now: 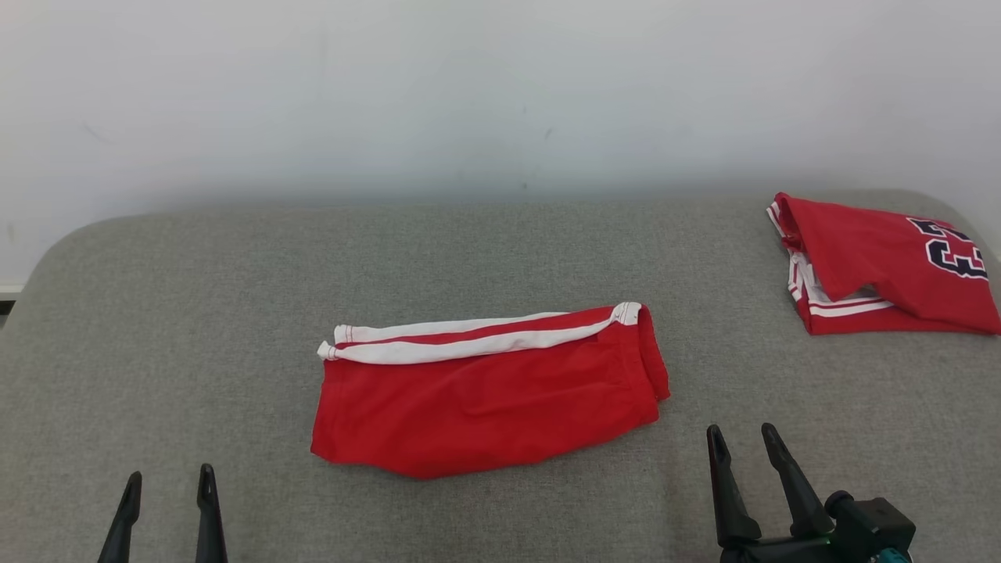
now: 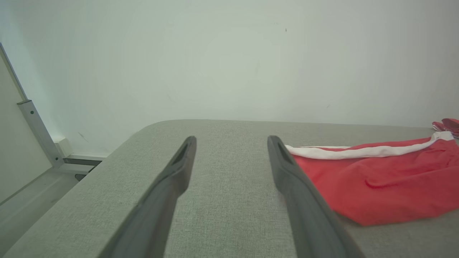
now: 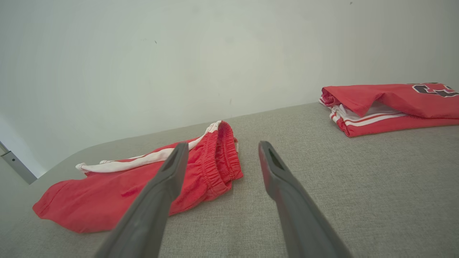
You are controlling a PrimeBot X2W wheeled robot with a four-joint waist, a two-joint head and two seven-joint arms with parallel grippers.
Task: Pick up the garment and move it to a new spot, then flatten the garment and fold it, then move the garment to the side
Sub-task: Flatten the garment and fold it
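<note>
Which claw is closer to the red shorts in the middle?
Right. The right gripper sits just beside the shorts, at the waistband end; the left gripper is farther off the other end.

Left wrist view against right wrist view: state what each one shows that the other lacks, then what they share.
Left wrist view, not the right: the open left claw and the pale floor beside the grey cushion. Right wrist view, not the left: the open right claw, the shorts' elastic waistband and the dark number on the folded jersey. Both: the red shorts with white stripes, the cushion, the white wall, and the jersey, a mere sliver in the left wrist view.
</note>
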